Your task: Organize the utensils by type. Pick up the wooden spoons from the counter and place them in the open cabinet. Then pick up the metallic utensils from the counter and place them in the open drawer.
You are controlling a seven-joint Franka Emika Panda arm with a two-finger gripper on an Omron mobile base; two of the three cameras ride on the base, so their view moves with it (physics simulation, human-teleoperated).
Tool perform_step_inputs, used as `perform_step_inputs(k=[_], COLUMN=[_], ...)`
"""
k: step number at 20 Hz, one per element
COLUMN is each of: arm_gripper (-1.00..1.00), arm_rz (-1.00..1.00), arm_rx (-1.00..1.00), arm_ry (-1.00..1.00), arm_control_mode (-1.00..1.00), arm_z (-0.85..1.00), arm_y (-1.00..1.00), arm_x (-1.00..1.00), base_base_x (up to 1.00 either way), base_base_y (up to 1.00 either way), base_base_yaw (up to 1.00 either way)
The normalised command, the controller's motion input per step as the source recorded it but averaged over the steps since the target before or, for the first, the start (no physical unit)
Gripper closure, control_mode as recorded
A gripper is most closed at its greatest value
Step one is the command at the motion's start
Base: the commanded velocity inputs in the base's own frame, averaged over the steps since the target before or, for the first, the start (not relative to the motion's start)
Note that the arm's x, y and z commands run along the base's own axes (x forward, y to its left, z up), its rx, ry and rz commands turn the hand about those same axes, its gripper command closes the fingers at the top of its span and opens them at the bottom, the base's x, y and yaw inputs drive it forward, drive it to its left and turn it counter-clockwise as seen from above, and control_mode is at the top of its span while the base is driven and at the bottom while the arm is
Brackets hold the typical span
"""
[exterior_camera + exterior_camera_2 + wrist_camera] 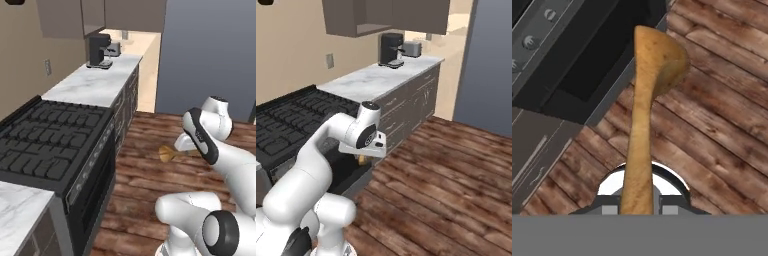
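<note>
My gripper (pixel 640 205) is shut on the handle of an orange-brown wooden spoon (pixel 644 115), whose pale bowl points away from the hand. It hangs over the plank floor beside the oven front. From the left base view the spoon's bowl (pixel 167 153) sticks out left of the wrist. In the right base view the gripper (pixel 363 151) points down, with a bit of spoon (pixel 362 160) under it. The white marble counter (pixel 95 82) (pixel 376 77) lies beyond the stove, under wall cabinets (pixel 371 17). The metallic utensils and the open drawer are out of view.
A black stove (pixel 50 140) with its oven door (pixel 587 60) stands just left of the hand. A coffee machine (pixel 99 50) and a toaster (pixel 114 48) stand at the counter's far end. Wooden floor (pixel 145 175) spreads to the right, up to a grey wall (pixel 210 50).
</note>
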Motion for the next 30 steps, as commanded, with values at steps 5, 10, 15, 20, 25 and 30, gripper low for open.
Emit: perform_step_inputs(k=[5,10,15,20,25,30], arm_gripper=[1.0,1.0,1.0,1.0,1.0,1.0], arm_rz=[0.0,0.0,0.0,0.0,0.0,0.0], arm_rx=[0.0,0.0,0.0,0.0,0.0,0.0], arm_ry=[0.0,0.0,0.0,0.0,0.0,0.0], arm_control_mode=[1.0,1.0,1.0,1.0,1.0,1.0], arm_z=[0.0,0.0,0.0,0.0,0.0,0.0], arm_y=[0.0,0.0,0.0,0.0,0.0,0.0], arm_x=[0.0,0.0,0.0,0.0,0.0,0.0], base_base_x=[0.98,1.0,1.0,0.98,0.83,0.7], base_base_y=[-0.26,-0.22,-0.22,-0.18,-0.18,-0.18], base_base_yaw=[-0.07,-0.02,0.0,0.03,0.27,0.42])
